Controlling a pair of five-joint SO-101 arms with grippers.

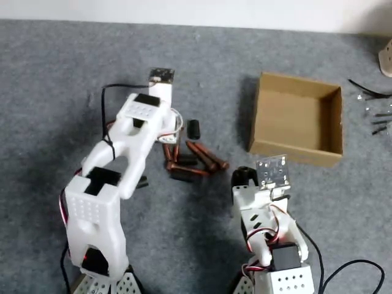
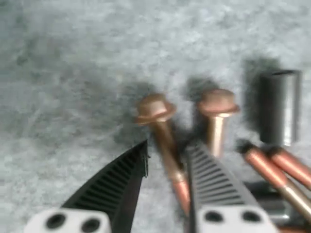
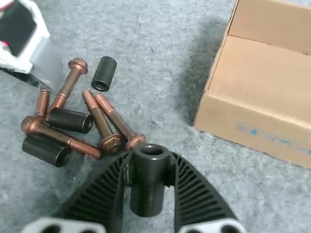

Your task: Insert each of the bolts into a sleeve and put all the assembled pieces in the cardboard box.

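Grey, felt-like cloth covers the desk point(image 1: 55, 73). The cardboard box point(image 1: 294, 152) stands in the upper right of the high view, with its open side up. The copper-coloured bolts point(image 1: 199, 160) lie in a loose heap in the middle of that view, left of the box and apart from it, mixed with some black sleeves. One loose sleeve point(image 1: 193, 128) lies just above the heap.

The left hand point(image 2: 167, 150) is low over the left part of the heap. Its fingers are apart, and the shaft of one bolt point(image 2: 156, 110) lies between them. One finger seems to touch the shaft, and beside the other finger there is a gap. A second bolt point(image 2: 217, 109) lies just beside the first, with its head pointing the same way.

The right hand point(image 3: 149, 162) is clamped on a held sleeve point(image 3: 146, 194), whose open hole faces the wrist camera. In the high view this hand point(image 1: 245, 177) is in the lower centre, just right of the heap and below the left corner of the box. Two bolt heads point(image 3: 124, 141) lie just beside the held sleeve.
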